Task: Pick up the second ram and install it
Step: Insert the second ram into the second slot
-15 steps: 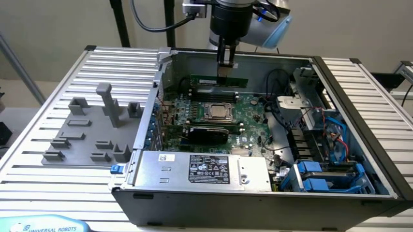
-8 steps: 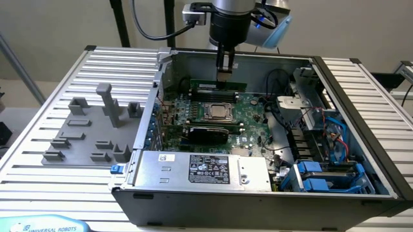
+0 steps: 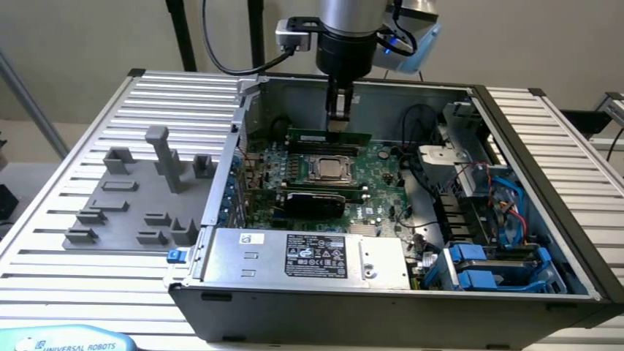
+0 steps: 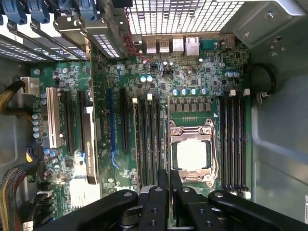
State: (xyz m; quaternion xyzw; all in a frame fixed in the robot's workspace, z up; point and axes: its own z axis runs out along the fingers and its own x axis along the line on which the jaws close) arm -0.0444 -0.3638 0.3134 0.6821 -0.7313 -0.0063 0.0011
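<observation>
- The hand [image 3: 337,124] [image 4: 169,182] hangs straight down inside the open computer case [image 3: 390,314], its fingers drawn narrow, and appears to pinch the top edge of the second ram [image 3: 310,136].
- The second ram stands on edge over the motherboard [image 3: 382,186], just beyond the CPU socket [image 3: 329,170], along the memory slots; whether it is fully seated cannot be told.
- It is likely light, thin and stiff, yet fragile: a bare board that would crack if twisted or pressed askew.
- Best held by its long top edge near the middle, which is where the fingers sit, clear of chips and contacts.
- The grey fixture blocks [image 3: 146,197] lie on the counter [image 3: 88,102] beside the case.
</observation>
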